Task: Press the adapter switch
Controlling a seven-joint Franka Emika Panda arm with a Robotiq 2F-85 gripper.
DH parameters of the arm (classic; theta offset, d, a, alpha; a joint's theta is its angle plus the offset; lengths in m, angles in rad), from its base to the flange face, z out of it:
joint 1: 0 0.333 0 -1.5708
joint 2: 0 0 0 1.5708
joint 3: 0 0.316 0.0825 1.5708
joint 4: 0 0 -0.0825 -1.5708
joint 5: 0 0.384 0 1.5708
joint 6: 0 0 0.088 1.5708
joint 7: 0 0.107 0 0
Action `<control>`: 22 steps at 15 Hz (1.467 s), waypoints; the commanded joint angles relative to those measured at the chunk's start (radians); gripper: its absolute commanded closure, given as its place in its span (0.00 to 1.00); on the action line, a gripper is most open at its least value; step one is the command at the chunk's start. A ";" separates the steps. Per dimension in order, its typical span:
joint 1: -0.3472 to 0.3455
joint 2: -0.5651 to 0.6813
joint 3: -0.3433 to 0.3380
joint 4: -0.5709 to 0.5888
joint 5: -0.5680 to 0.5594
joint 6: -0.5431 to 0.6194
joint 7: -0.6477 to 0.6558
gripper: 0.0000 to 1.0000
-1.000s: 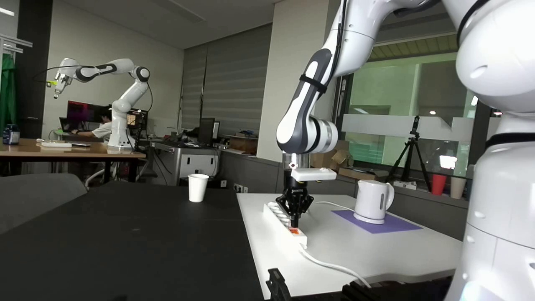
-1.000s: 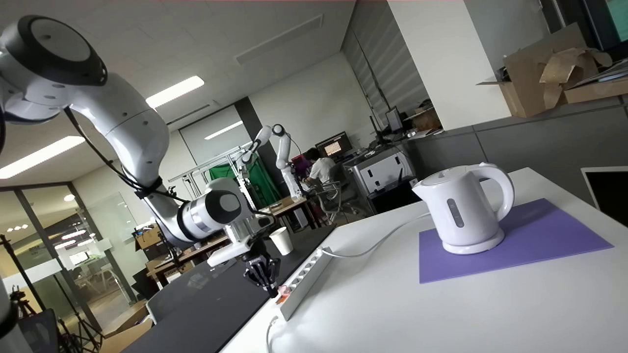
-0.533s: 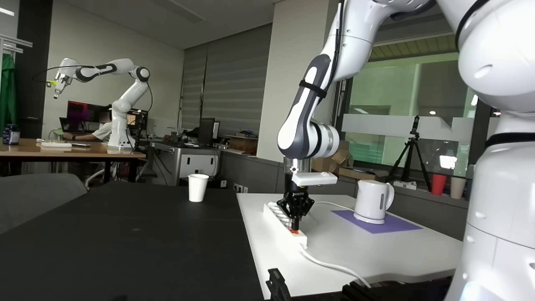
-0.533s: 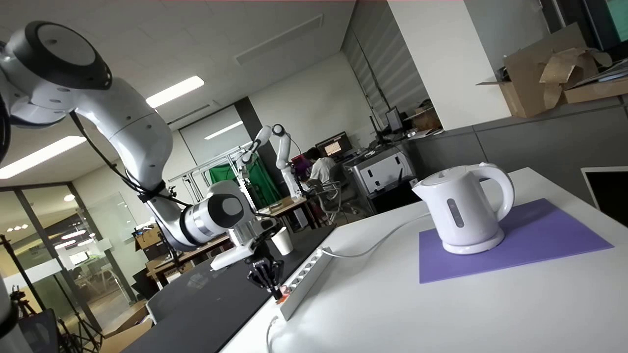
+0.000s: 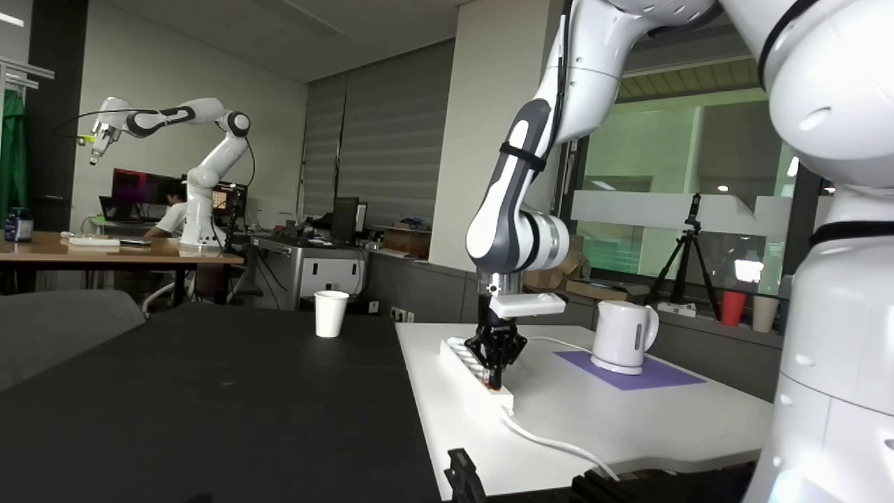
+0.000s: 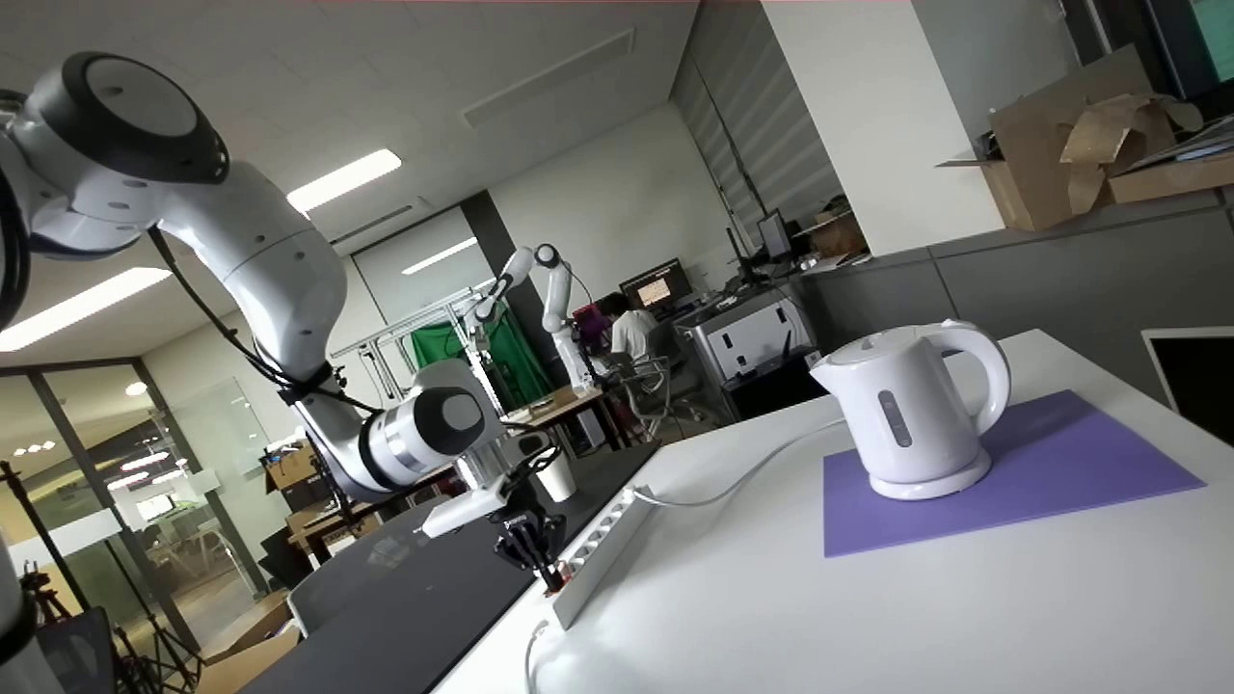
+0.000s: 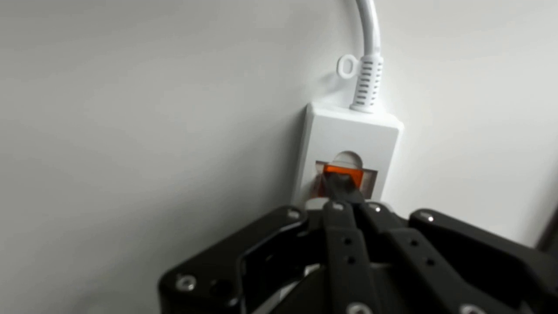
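The adapter is a long white power strip (image 5: 504, 399) lying on the white table; it shows in both exterior views (image 6: 600, 563) and its cable end in the wrist view (image 7: 355, 131). The orange-red switch (image 7: 356, 173) sits in a recess near the cable end. My gripper (image 7: 342, 183) points down with its fingers shut together and nothing between them. Its fingertips are at the switch, covering the middle and near part; they appear to touch it. In both exterior views the gripper (image 5: 494, 385) (image 6: 554, 583) stands on the switch end, hiding most of the switch.
A white kettle (image 6: 901, 414) stands on a purple mat (image 6: 1070, 472) on the white table (image 6: 771, 617). A white cup (image 5: 330, 314) stands on the black table (image 5: 209, 391) alongside. The strip's white cable (image 5: 552, 442) runs along the table.
My gripper has moved down a little, and slightly toward the kettle's side, onto the switch; less of the orange shows now. The strip and the kettle have not moved.
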 commanded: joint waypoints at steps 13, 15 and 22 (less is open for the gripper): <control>-0.242 0.089 0.173 0.048 0.227 0.022 -0.167 1.00; -0.283 0.100 0.200 0.059 0.263 0.015 -0.198 1.00; -0.358 0.105 0.260 0.081 0.341 -0.024 -0.279 1.00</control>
